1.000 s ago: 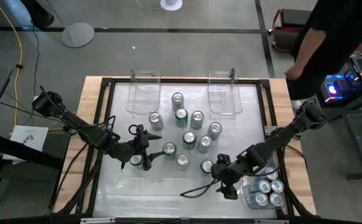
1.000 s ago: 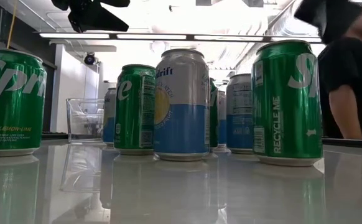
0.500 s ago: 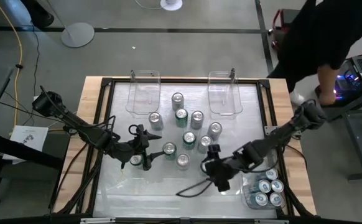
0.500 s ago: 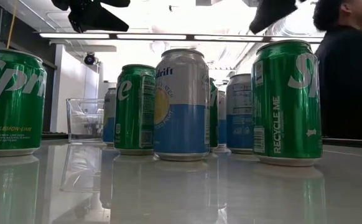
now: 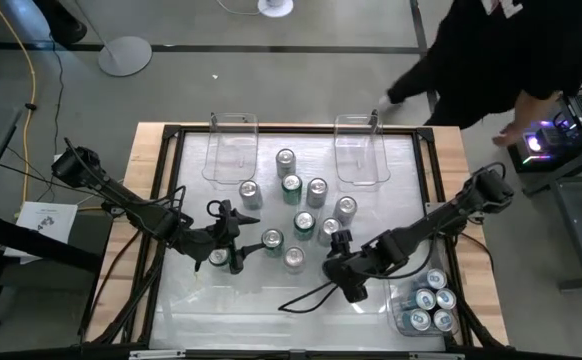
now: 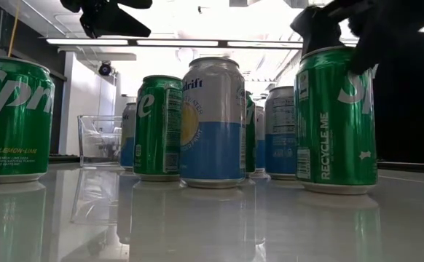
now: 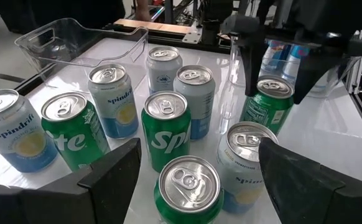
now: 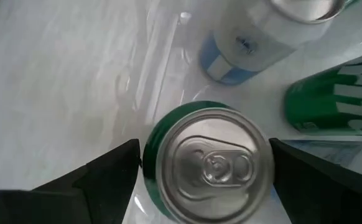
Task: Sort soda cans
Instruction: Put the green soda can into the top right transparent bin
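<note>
A: In the view from above, where are the small cylindrical green, blue and silver soda cans?

B: Most stand in a loose group in the middle of the glossy white surface, between two clear rectangular plastic bins at the far edge. Some more are already inside a third clear bin at the near right corner, probably the sorted ones. The right pincer hangs over the green can at the near right of the group, and the left pincer is over a can at the near left.

A: And in the level view?

B: The right pincer sits just above the green can marked "recycle me", not yet gripping it. It seems placed so to come down around the can.

A: What does the left wrist view show?

B: The left pincer has its fingers spread wide on both sides of a green can. It holds nothing.

A: The right wrist view?

B: The right pincer is also wide open, with the silver top of the green can centred between the fingers. This suggests a grasp is being lined up.
</note>
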Robot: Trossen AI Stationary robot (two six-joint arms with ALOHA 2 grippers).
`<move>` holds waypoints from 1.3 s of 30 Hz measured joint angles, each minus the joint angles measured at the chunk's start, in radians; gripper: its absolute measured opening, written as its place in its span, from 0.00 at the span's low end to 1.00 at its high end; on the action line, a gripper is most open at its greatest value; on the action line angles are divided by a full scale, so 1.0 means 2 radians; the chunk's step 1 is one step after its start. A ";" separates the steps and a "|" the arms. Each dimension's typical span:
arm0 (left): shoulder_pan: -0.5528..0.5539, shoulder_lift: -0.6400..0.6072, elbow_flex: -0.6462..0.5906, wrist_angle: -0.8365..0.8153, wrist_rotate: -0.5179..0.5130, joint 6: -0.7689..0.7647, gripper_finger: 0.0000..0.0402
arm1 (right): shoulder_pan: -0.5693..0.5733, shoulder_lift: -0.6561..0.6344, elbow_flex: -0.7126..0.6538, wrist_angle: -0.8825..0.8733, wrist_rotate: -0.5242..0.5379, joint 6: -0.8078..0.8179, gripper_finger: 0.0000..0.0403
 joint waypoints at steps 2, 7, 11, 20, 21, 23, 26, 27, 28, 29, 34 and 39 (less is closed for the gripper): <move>0.000 0.000 0.000 0.000 0.000 0.000 0.75 | 0.000 0.006 0.000 0.000 0.000 0.000 0.82; 0.000 0.000 0.000 0.000 0.000 0.000 0.75 | 0.000 0.017 0.001 0.004 -0.009 0.002 0.82; 0.000 0.000 0.000 0.000 0.000 0.000 0.75 | 0.000 0.022 0.002 0.006 -0.014 0.010 0.81; 0.000 0.000 0.000 0.000 0.000 -0.001 0.75 | 0.000 0.023 0.002 0.004 -0.016 0.023 0.72; 0.000 0.000 0.000 0.000 0.000 -0.001 0.75 | 0.001 0.022 0.002 0.003 -0.014 0.024 0.72; 0.000 0.000 0.000 0.000 0.000 -0.001 0.75 | 0.004 0.019 0.007 -0.001 -0.010 0.025 0.72; 0.000 0.000 0.000 0.000 0.000 -0.001 0.75 | 0.006 0.008 0.025 -0.013 -0.019 0.024 0.72; 0.000 0.000 0.000 0.000 0.000 -0.001 0.75 | 0.008 0.001 0.035 -0.013 -0.015 0.020 0.72; 0.000 0.000 0.000 0.000 0.000 -0.001 0.75 | 0.009 -0.008 0.047 -0.010 -0.011 0.015 0.71; 0.000 0.000 0.000 0.000 0.000 0.000 0.75 | 0.010 -0.018 0.060 -0.006 -0.004 0.009 0.71; 0.000 0.000 0.000 -0.004 0.000 -0.001 0.75 | 0.012 -0.058 0.120 -0.047 0.076 -0.026 0.71; 0.000 0.000 0.000 -0.013 0.000 -0.005 0.75 | -0.027 -0.116 0.164 -0.141 0.169 -0.025 0.71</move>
